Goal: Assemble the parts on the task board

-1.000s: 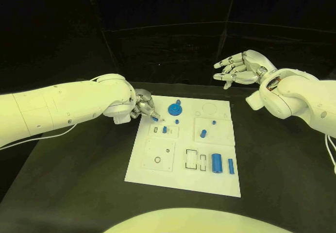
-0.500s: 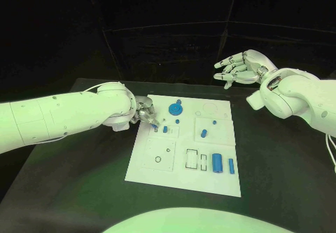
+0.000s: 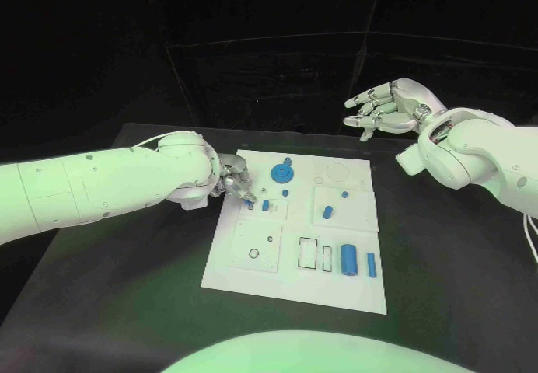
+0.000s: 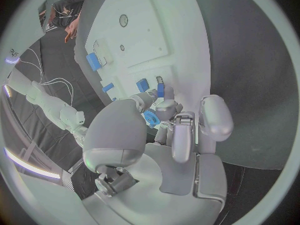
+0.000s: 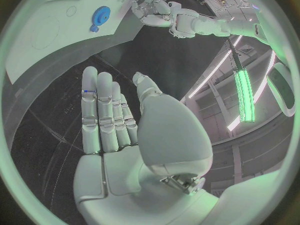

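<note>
1. The left hand (image 3: pixel 232 180) pinches a small blue part (image 3: pixel 248 202) between its fingertips (image 4: pixel 164 109) at the far-left edge of the white task board (image 3: pixel 253 276), just beside a blue peg (image 3: pixel 266 206) standing in its plate.
2. The right hand (image 3: pixel 381 105) hovers well behind the board, fingers apart and loosely curled, holding nothing.
3. The part looks light, rigid and smooth (likely slippery plastic); a fingertip pinch across its short sides seems safest.
4. The left wrist view shows the pinch close up; the head view shows the blue gear (image 3: pixel 281 172) and the cylinder (image 3: pixel 349 259).
</note>
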You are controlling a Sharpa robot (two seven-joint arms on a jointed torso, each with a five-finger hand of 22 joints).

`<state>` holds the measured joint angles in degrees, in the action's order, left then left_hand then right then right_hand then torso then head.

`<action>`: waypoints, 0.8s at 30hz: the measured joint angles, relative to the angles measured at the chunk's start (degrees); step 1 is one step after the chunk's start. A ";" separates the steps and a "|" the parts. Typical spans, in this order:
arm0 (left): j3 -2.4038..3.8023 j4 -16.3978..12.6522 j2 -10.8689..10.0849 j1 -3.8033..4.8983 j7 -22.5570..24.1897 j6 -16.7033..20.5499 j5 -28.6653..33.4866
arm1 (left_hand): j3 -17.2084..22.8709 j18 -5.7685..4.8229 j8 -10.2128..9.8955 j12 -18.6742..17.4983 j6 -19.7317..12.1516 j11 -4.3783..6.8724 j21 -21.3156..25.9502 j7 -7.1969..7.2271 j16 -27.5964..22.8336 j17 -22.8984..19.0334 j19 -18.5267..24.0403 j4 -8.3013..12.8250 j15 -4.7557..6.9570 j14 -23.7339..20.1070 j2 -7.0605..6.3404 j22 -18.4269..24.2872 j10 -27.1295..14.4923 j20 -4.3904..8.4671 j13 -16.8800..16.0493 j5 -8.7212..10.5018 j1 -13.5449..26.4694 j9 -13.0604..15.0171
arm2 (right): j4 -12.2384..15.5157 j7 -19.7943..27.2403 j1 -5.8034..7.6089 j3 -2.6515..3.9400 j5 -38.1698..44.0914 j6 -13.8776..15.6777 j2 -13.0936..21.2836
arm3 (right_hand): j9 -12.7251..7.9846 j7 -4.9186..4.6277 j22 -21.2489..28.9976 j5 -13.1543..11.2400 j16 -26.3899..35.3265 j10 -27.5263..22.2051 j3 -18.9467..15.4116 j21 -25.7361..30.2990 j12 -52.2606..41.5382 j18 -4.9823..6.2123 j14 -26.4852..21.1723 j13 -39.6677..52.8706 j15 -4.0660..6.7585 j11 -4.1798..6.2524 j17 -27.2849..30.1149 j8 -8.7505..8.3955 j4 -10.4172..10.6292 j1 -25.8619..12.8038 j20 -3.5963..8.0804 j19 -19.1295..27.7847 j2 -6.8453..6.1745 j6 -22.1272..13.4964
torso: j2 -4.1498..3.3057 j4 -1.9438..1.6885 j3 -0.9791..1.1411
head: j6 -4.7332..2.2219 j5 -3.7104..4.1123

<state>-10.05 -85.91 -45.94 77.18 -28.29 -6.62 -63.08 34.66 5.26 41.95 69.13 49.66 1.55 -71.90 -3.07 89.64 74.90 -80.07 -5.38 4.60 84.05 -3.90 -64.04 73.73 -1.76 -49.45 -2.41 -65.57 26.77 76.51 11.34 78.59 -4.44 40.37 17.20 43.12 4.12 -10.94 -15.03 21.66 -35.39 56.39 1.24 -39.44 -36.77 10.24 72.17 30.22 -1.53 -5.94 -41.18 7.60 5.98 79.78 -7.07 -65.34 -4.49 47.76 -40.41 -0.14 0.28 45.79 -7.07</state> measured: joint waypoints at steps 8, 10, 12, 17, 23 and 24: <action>-0.01 -0.20 0.19 -0.20 -0.06 -0.29 -0.18 | 0.01 0.00 0.22 0.00 0.00 0.00 0.00 -0.01 0.00 0.00 0.00 0.01 0.00 0.00 0.04 0.00 0.00 0.00 -0.02 -0.24 -0.04 0.00 | -0.04 0.01 0.00 0.00 0.00 -0.03 -0.01 | 0.00 0.00 0.00 0.00 0.00 0.00 0.00 0.00 0.00 0.00 0.00 -0.05 0.00 0.00 0.06 0.00 0.00 0.00 0.00 0.00 0.00 0.00 | 0.01 0.07 0.02 | 0.08 -0.04; -0.04 -0.21 0.20 -0.24 -0.10 -0.38 -0.21 | 0.01 0.00 0.22 0.00 0.01 0.00 0.00 -0.02 0.00 0.00 0.00 0.02 0.00 0.00 0.04 0.00 -0.01 0.00 -0.06 -0.24 -0.04 -0.01 | -0.04 0.01 0.00 0.00 0.00 -0.04 0.00 | 0.00 0.00 0.00 0.00 0.00 0.00 0.00 0.00 0.00 -0.01 0.00 -0.05 0.00 0.00 0.06 0.00 0.00 0.00 0.00 0.00 0.00 0.00 | 0.02 0.07 0.02 | 0.09 -0.04; -0.09 -0.21 0.20 -0.25 -0.14 -0.49 -0.23 | 0.01 0.00 0.22 0.00 0.01 -0.01 0.00 -0.02 0.00 0.00 0.00 0.02 0.00 0.00 0.05 0.00 -0.01 0.00 -0.06 -0.24 -0.05 -0.01 | -0.04 0.01 0.00 0.00 0.00 -0.04 0.02 | 0.00 0.00 0.00 0.00 0.00 0.00 0.00 0.00 0.00 -0.01 0.00 -0.05 0.00 0.00 0.06 0.00 0.00 0.00 0.00 0.00 0.00 0.00 | 0.02 0.07 0.02 | 0.09 -0.01; -0.26 -0.23 0.21 -0.29 -0.31 -0.92 -0.26 | 0.01 0.00 0.22 0.00 0.00 -0.01 0.00 -0.02 0.00 0.00 0.01 0.03 0.00 0.00 0.05 -0.06 -0.01 -0.01 -0.06 -0.24 -0.05 0.05 | -0.04 0.01 0.00 0.00 0.00 -0.04 0.03 | 0.00 0.00 0.00 0.00 0.00 0.00 0.00 0.00 0.00 0.00 0.00 -0.04 0.00 0.00 0.06 0.00 0.00 0.00 0.00 0.00 0.00 0.00 | 0.03 0.07 0.03 | 0.14 0.02; -0.33 -0.25 0.21 -0.26 -0.48 -1.27 -0.30 | 0.06 0.00 0.55 0.00 0.00 -0.02 0.00 -0.03 0.00 0.00 0.01 0.07 0.00 0.00 0.05 -0.05 -0.02 -0.01 -0.19 -0.24 -0.05 0.12 | -0.03 0.02 0.00 0.00 0.00 -0.05 0.03 | 0.00 0.00 -0.01 0.00 0.00 0.00 0.00 0.00 0.00 -0.01 0.00 -0.04 0.00 0.00 0.05 0.00 0.00 0.00 0.00 0.00 0.00 0.00 | 0.03 0.07 0.02 | 0.14 -0.01; -0.34 -0.26 0.21 -0.24 -0.51 -1.33 -0.30 | 0.06 0.00 0.55 0.00 0.01 -0.02 0.00 -0.02 0.00 0.00 0.01 0.08 0.00 0.00 0.05 -0.05 -0.02 -0.01 -0.19 -0.24 -0.05 0.16 | -0.03 0.02 0.00 0.00 0.00 -0.05 0.04 | 0.00 0.00 0.00 0.00 0.00 0.00 0.00 0.00 0.00 -0.01 0.00 -0.04 0.00 0.00 0.05 0.00 0.00 0.00 0.00 0.00 0.00 0.00 | 0.03 0.07 0.02 | 0.14 -0.01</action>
<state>-10.39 -86.17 -45.73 76.94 -28.80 -7.95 -63.38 34.73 5.26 42.50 69.13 49.67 1.53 -71.90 -3.09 89.64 74.90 -80.06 -5.30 4.60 84.05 -3.86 -64.09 73.71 -1.77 -49.64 -2.65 -65.62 26.93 76.48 11.36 78.59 -4.44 40.37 17.15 43.15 4.12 -10.94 -15.03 21.67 -35.39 56.39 1.24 -39.44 -36.77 10.23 72.17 30.18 -1.53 -5.94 -41.13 7.60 5.98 79.78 -7.07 -65.34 -4.49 47.76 -40.38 -0.07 0.30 45.93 -7.08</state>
